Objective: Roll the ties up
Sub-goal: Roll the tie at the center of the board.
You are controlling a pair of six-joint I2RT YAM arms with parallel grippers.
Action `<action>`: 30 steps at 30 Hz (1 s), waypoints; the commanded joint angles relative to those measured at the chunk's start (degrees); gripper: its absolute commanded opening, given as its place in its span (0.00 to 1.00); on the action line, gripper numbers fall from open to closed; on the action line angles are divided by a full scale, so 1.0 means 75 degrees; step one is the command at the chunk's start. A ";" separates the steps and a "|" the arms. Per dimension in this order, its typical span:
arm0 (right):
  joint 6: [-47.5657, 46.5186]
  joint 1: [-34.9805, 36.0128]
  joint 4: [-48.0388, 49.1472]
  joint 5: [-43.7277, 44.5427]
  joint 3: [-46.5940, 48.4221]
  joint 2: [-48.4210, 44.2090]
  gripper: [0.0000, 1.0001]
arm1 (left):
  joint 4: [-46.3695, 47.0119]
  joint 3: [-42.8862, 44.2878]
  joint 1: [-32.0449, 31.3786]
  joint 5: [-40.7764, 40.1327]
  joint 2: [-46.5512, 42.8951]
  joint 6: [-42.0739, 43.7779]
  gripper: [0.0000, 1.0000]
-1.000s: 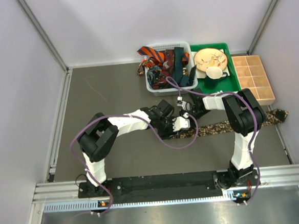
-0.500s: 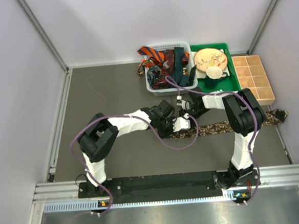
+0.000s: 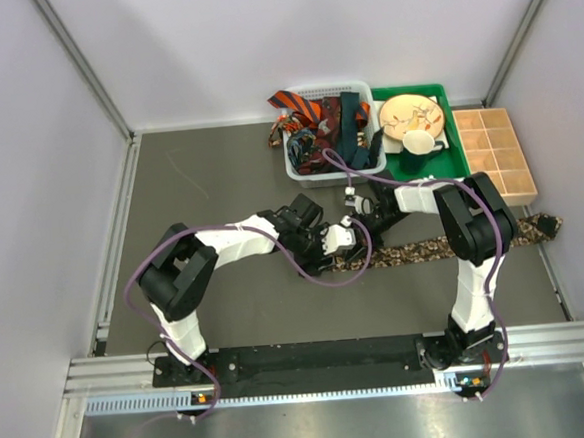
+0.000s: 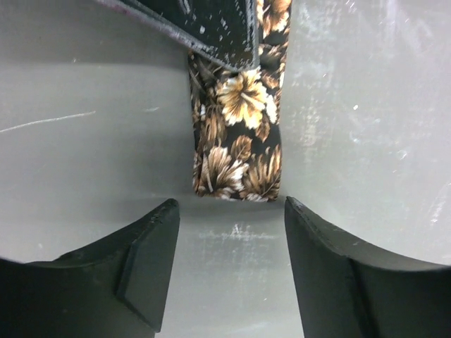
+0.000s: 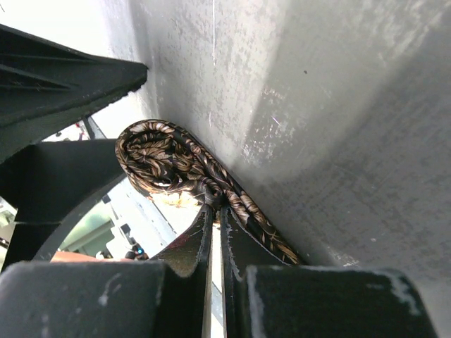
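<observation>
A brown-black leaf-patterned tie [image 3: 444, 246] lies stretched across the table toward the right wall. Its left end is curled into a small roll [image 5: 158, 158]. My right gripper [image 5: 217, 210] is shut on that roll, pinching the fabric between its fingertips; in the top view it [image 3: 355, 223] sits just above the tie's left end. My left gripper [image 4: 231, 211] is open, and the folded tie end [image 4: 236, 141] lies just beyond its fingertips without touching them. From above, the left gripper [image 3: 339, 248] is beside the roll on its left. More ties [image 3: 315, 117] are heaped in the white basket [image 3: 299, 168].
A green tray [image 3: 448, 158] with a plate [image 3: 410, 113] and a white cup [image 3: 419, 143] stands right of the basket. A wooden compartment box [image 3: 493, 150] sits at the far right. Grey walls close in both sides.
My left gripper has drawn back to the left, off the tie's end, and its jaws stand wider apart. The right gripper stays shut on the roll.
</observation>
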 commanded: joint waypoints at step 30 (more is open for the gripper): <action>-0.0039 0.0142 0.0307 0.0413 -0.0005 0.0306 0.00 | 0.0850 0.1271 -0.0575 0.0852 0.1173 -0.1195 0.42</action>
